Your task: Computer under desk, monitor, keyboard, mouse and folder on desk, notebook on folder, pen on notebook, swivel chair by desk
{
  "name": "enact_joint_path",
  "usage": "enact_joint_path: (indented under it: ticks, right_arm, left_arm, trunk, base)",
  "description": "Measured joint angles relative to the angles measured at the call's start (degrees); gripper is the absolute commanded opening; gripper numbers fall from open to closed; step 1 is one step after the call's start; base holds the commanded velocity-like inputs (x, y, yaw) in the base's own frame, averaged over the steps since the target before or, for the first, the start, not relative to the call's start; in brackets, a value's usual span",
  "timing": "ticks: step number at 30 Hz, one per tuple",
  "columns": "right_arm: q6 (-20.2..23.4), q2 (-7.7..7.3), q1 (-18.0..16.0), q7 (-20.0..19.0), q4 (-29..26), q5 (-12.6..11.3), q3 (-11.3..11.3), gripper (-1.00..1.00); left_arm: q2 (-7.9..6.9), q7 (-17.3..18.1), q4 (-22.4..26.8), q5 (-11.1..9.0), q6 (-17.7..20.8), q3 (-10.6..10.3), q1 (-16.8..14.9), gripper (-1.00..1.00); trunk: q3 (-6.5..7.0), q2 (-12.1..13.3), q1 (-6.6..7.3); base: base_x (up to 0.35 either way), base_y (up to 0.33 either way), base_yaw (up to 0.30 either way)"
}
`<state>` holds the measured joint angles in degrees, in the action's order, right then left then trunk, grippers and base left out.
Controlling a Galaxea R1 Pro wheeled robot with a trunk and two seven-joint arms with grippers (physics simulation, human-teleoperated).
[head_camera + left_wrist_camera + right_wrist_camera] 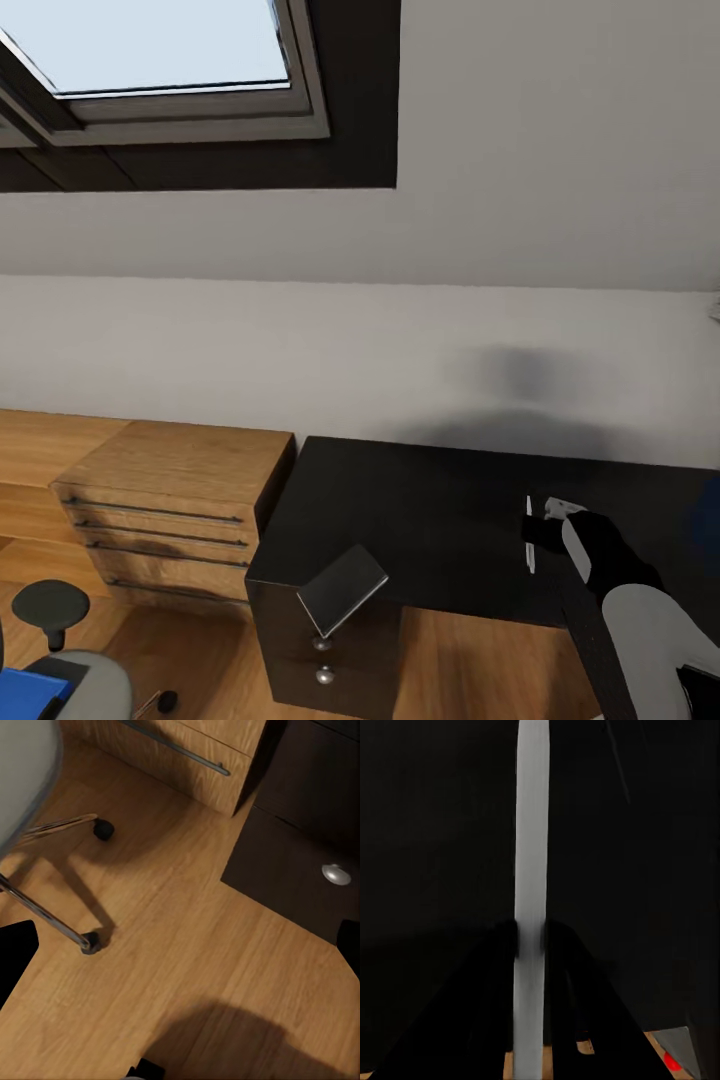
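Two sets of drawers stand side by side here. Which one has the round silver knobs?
The black drawer unit under the desk, beneath the grey notebook. Its fronts carry round silver knobs; the light-wood chest beside it has long bar handles instead.

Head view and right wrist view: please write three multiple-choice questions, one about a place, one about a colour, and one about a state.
1. Where does the notebook lie?
A. on a corner of the desk
B. on the floor
C. on the light-wood chest

2. What colour is the folder on the swivel chair?
A. red
B. blue
C. green

3. How are the right fingers?
A. wide open, empty
B. closed on the pen
C. closed on a cup

Answers:
1. A, the grey booklet rests on the black top above the knobs.
2. B, a bright blue flat shape lies on the seat.
3. B, both fingers touch the silver stick between them.
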<state>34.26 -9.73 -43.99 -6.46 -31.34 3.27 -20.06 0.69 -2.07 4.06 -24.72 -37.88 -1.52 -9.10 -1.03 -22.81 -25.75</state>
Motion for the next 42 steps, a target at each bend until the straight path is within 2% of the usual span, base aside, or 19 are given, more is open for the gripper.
enact_joint_path:
  ticks: [5,9,12,21,34,42]
  right_arm:
    - [-0.5,0.15,0.0,2.8,0.1,0.1,0.3,-1.0]
    - [-0.7,1.71,0.0,6.6,0.1,0.3,0.3,-1.0]
    - [-0.7,2.37,0.0,8.0,0.1,0.8,0.4,-1.0]
    - [-0.9,2.84,0.0,9.2,0.2,3.0,0.4,-1.0]
    - [-0.9,2.91,0.0,10.5,1.6,3.2,0.5,-1.0]
    - [-0.7,2.87,0.0,11.3,3.9,3.3,2.0,-1.0]
  left_arm:
    - [0.0,0.0,0.0,0.0,0.0,0.0,0.0,1.0]
    - [0.0,0.0,0.0,0.0,0.0,0.0,0.0,1.0]
    - [0.0,0.0,0.0,0.0,0.0,0.0,0.0,1.0]
    - [0.06,0.0,0.0,0.0,0.0,0.0,0.0,1.0]
    - [0.26,0.0,0.0,0.0,0.0,-0.1,0.0,1.0]
    - [1.17,-0.1,0.0,0.0,0.0,-0.1,0.0,1.0]
  trunk:
    - [0.01,0.0,0.0]
    - [0.01,0.0,0.0]
    - [0.01,0.0,0.02]
    - [0.01,0.0,0.01]
    - [0.01,0.0,0.0]
    - [-1.41,-3.2,-1.76]
  base:
    - [0.004,-0.011,-0.002]
    - [0.019,-0.002,0.0]
    - [0.182,-0.001,0.0]
    - [0.226,0.0,0.0]
    - [0.019,0.0,0.0]
    - [0.002,0.0,0.0]
